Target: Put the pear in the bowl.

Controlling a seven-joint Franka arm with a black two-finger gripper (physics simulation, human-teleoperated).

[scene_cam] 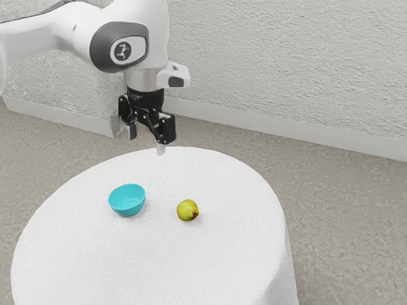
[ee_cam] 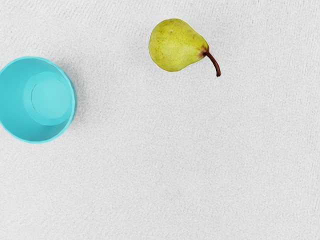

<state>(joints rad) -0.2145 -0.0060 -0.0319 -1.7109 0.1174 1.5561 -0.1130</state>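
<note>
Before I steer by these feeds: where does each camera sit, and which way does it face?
Exterior view: beside the arm, looking down across the round table; shows the arm and its black jaws, standing apart.
Wrist view: carried at the arm's end, looking down at the table.
Shared: pear and turquoise bowl, separate on the table.

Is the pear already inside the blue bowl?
No, the pear lies on the white tablecloth beside the blue bowl, with bare cloth between them.
</note>
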